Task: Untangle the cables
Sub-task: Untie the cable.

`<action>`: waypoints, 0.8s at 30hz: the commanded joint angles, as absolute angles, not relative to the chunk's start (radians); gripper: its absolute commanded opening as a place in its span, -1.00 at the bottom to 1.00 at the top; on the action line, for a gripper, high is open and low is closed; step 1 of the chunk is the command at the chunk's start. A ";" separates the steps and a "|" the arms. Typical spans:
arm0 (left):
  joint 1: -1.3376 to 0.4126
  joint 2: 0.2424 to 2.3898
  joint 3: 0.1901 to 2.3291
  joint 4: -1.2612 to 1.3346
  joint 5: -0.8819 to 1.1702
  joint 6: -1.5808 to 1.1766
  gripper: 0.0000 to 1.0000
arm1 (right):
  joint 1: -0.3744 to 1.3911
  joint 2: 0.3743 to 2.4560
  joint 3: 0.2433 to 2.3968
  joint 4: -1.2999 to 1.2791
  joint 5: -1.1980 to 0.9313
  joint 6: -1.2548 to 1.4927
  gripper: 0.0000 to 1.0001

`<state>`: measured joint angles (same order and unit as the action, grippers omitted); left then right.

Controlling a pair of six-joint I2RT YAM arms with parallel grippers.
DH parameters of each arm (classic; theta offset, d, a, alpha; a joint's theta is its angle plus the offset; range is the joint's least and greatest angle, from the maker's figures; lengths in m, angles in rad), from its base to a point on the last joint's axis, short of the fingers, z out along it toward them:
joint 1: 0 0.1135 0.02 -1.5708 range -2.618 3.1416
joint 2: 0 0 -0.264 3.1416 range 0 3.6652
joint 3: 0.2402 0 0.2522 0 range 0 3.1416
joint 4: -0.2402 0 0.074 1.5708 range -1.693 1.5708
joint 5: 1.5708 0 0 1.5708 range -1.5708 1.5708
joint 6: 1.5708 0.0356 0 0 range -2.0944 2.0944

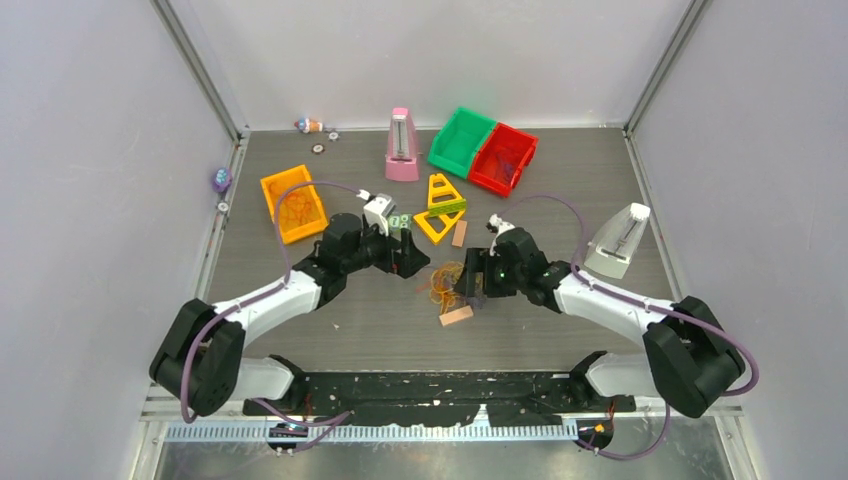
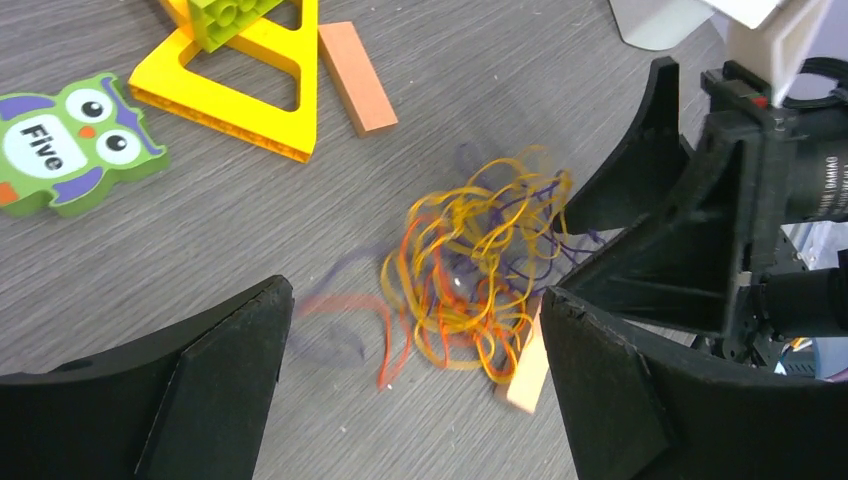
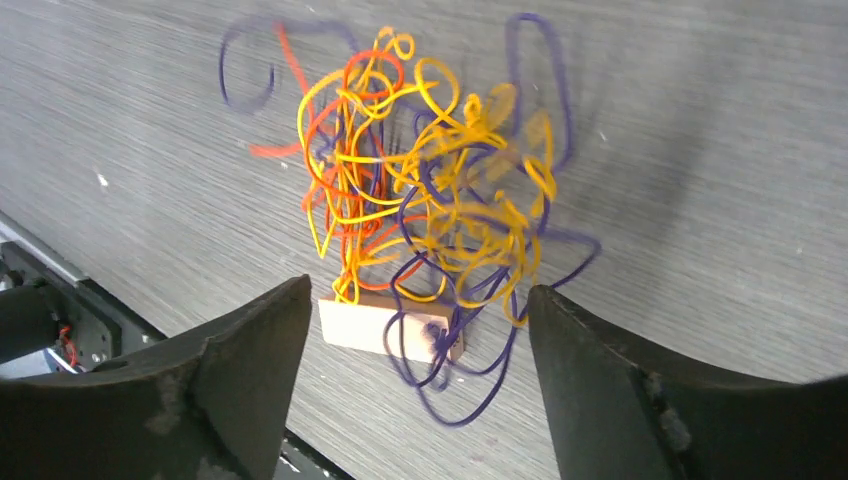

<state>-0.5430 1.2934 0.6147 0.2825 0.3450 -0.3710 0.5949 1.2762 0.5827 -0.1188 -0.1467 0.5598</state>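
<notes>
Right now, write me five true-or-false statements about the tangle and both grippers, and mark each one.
1. The cables lie on the table, in neither gripper. True.
2. The left gripper is shut on a strand. False: it is open and empty.
3. A small tan block touches the tangle's edge. True.
4. The tangle holds only yellow strands. False: orange-red and dark purple too.
5. The right gripper is open. True.
</notes>
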 commanded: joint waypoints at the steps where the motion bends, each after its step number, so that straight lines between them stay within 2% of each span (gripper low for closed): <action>1: -0.541 1.338 0.660 0.372 0.407 -0.387 0.89 | 0.608 1.217 0.659 -0.105 -0.142 0.561 0.75; 6: -0.540 1.383 0.693 0.348 0.457 -0.382 0.76 | 0.609 1.164 0.693 -0.178 -0.049 0.517 0.79; 10: -0.542 1.441 0.734 0.320 0.501 -0.385 0.59 | 0.609 1.182 0.706 -0.199 -0.025 0.492 0.63; 13: -0.547 1.490 0.764 0.309 0.543 -0.389 0.42 | 0.609 1.196 0.712 -0.190 -0.004 0.470 0.32; 15: -0.555 1.508 0.779 0.292 0.542 -0.384 0.38 | 0.608 1.210 0.727 -0.181 -0.014 0.457 0.25; 18: -0.555 1.525 0.795 0.265 0.532 -0.378 0.35 | 0.609 1.264 0.773 -0.185 -0.051 0.458 0.26; 21: -0.557 1.531 0.810 0.230 0.515 -0.368 0.32 | 0.631 1.303 0.830 -0.206 -0.014 0.475 0.40; 24: -0.556 1.509 0.799 0.222 0.487 -0.359 0.31 | 0.644 1.342 0.853 -0.196 -0.003 0.503 0.47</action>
